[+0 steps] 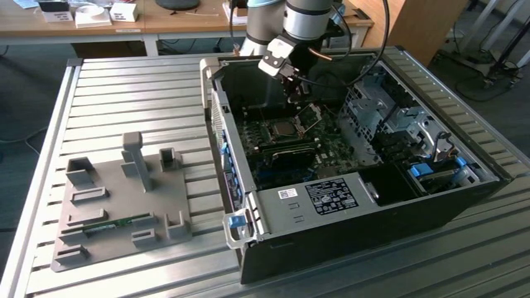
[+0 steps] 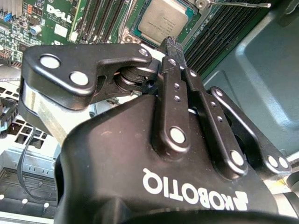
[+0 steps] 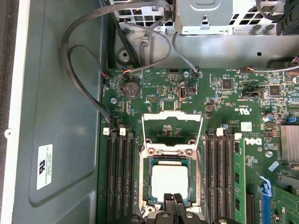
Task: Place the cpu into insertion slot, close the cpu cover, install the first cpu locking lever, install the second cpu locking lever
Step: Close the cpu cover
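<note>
— One arm, reaching down from above into the open computer case [image 1: 348,230]. The gripper [image 1: 296,93] points straight down at the motherboard [image 3: 224,107].

— Holding anything?

— No. The fingers are pinched together with nothing between them. In the first wrist view the gripper [image 3: 174,201] hangs right at the edge of the cpu [image 3: 170,182].

— Where is the chip?

— Lying flat in the insertion slot [image 3: 144,177], silvery top up, between the memory slots [image 3: 119,177]. The cpu cover [image 3: 172,114] is swung open off it, and green board shows through its window.

— And from the room?

— In the exterior view the cpu cover [image 1: 311,115] stands tilted up just beside the fingers. A grey fixture tray [image 1: 124,205] sits well apart on the slatted table [image 1: 124,87]. The second wrist view looks along the gripper [image 2: 172,45] at the cpu [image 2: 161,21] just beyond the tips.
</note>
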`<state>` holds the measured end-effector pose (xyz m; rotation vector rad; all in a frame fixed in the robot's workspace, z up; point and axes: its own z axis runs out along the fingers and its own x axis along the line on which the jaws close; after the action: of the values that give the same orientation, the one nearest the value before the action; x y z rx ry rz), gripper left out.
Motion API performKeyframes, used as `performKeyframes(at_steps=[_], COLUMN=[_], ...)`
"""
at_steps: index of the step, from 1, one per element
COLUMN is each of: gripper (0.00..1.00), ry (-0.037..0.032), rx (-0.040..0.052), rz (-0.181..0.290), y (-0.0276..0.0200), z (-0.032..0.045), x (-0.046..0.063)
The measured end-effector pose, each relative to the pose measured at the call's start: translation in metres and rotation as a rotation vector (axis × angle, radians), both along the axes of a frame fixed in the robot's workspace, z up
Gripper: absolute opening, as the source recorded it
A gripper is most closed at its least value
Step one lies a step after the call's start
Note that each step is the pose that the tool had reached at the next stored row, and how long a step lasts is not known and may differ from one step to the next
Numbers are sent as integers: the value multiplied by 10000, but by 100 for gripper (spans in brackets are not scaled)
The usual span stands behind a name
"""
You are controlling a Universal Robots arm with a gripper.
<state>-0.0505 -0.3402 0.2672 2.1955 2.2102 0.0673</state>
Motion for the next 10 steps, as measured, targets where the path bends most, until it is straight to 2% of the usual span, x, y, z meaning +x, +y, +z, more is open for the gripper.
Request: performKeyframes(at_steps=[10], gripper=[11], ry=[0], rx=[1], rz=[0], y=[0], z=[10], x=[20])
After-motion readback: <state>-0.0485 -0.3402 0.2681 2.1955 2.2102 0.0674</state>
